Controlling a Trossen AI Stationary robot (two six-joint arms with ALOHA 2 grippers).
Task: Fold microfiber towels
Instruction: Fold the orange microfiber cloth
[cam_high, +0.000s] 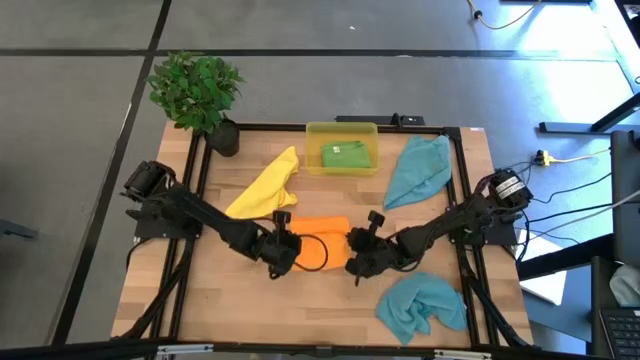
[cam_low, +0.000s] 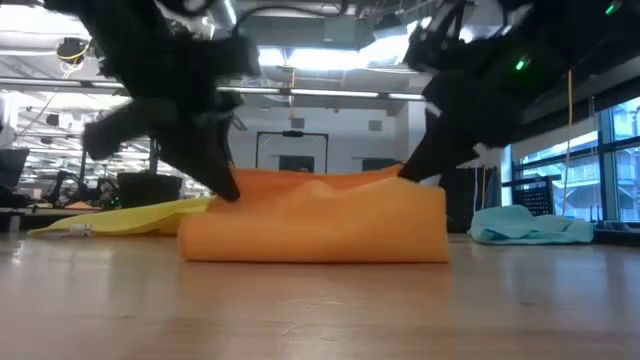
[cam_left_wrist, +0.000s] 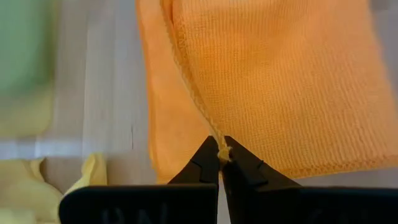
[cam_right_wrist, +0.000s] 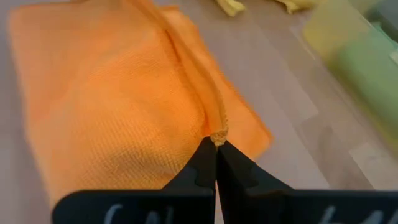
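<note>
On the pale wooden surface (cam_high: 230, 300) lie five soft microfiber towels: two teal-blue ones (cam_high: 418, 168) (cam_high: 420, 303) at the right, one yellow (cam_high: 265, 186), one green (cam_high: 346, 155) inside a translucent yellow plastic bin (cam_high: 342, 131), and one folded orange towel (cam_high: 318, 240) at the centre. The left end effector (cam_left_wrist: 220, 157) is pinched closed on one corner of the orange towel, and the right end effector (cam_right_wrist: 216, 147) is pinched closed on another.

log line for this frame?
left gripper: shut on orange towel corner | right gripper: shut on opposite corner | towel: mid-fold

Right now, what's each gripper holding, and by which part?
Both hold the orange towel by its upper folded edge: left gripper at one corner, right gripper at the other.
</note>
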